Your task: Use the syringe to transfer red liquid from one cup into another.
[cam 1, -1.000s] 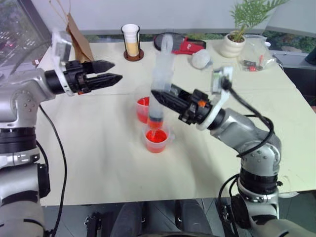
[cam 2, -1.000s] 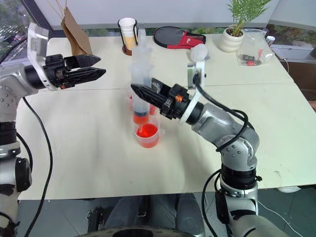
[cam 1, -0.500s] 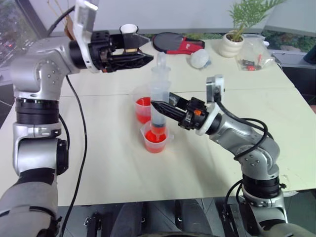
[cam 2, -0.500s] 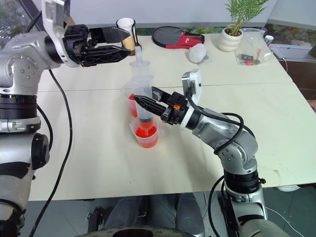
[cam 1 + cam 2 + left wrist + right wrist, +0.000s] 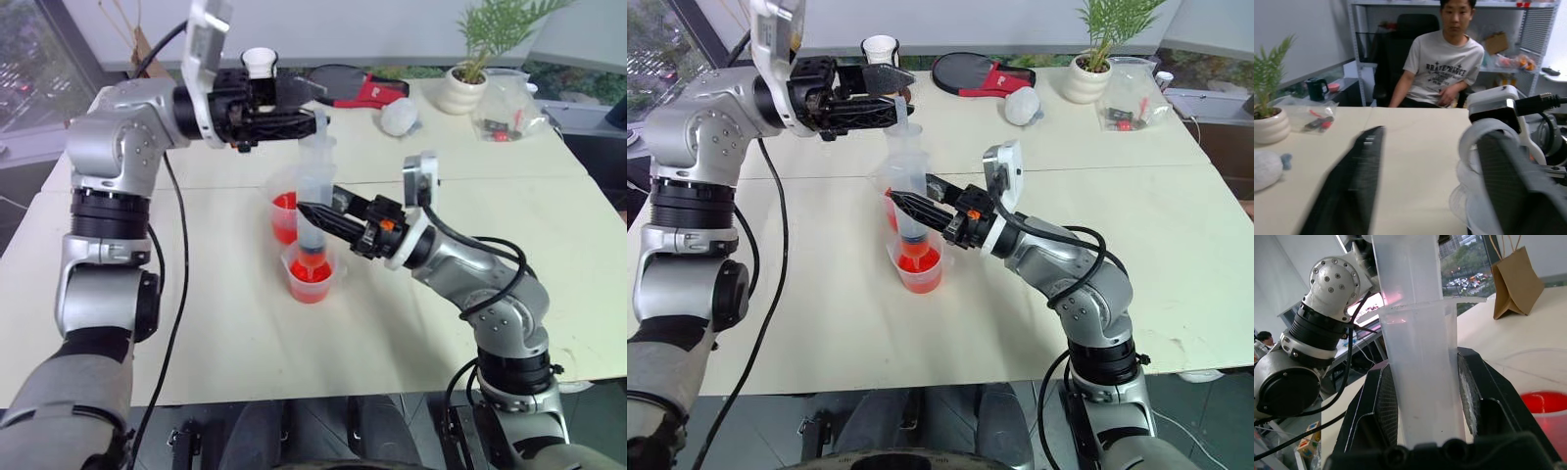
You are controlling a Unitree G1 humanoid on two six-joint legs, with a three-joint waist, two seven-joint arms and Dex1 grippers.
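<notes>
1. The syringe (image 5: 313,191) stands upright over the bench (image 5: 216,323), its orange-red tip down inside the nearer, lower cup (image 5: 311,277), which holds red liquid (image 5: 310,287). A band of red also shows low in the barrel.
2. The other cup (image 5: 284,213), also holding red liquid, stands just behind the first and touches or nearly touches it; from these views it cannot be told for certain which of the two is the taller one.
3. The right pincer (image 5: 315,212) is closed firmly on the syringe barrel, one black finger pressed to each side, as the right wrist view makes plain.
4. The left pincer (image 5: 306,110) reaches in level at the plunger top, fingers partly apart, with it at one finger, not between them; they do not grip it yet.
5. The step in hand looks like working the plunger with the tip in the near cup, probably pressing it down to empty the red charge, though a draw is not excluded.
6. The next move calls for the left pincer to settle squarely on the plunger head and drive it straight along the barrel while the right pincer keeps the syringe upright and the tip inside the cup.
</notes>
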